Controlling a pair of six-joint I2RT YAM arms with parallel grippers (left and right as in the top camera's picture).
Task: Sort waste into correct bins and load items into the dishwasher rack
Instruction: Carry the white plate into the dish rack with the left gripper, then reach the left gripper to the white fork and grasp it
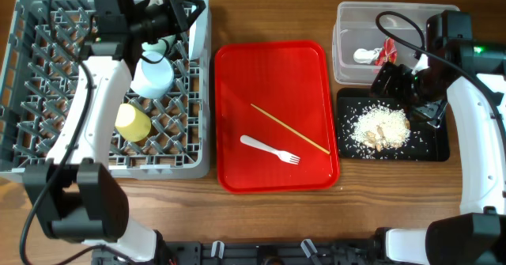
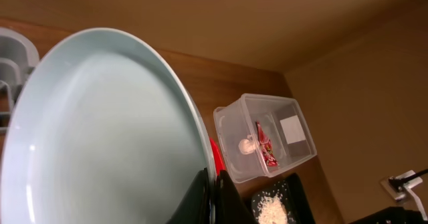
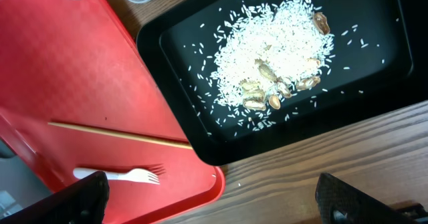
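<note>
My left gripper (image 1: 180, 18) is over the far edge of the grey dishwasher rack (image 1: 47, 138). It is shut on the rim of a pale round plate (image 2: 100, 130), held on edge. A mint bowl (image 1: 154, 75) and the yellow cup (image 1: 133, 121) sit in the rack. The white fork (image 1: 269, 149) and chopstick (image 1: 288, 128) lie on the red tray (image 1: 237, 75). My right gripper (image 3: 217, 204) is open and empty, above the black tray (image 1: 431, 146) that holds the rice crumbs (image 1: 379, 128). The clear tub (image 1: 379, 12) holds the red wrapper (image 1: 387, 53) and white scrap (image 1: 365, 56).
The right wrist view shows the black tray (image 3: 374, 57) touching the red tray's (image 3: 67, 63) edge, with bare wooden table in front of them. The tub (image 2: 231, 117) stands just behind the black tray. The rack's upright pegs surround the bowl and cup.
</note>
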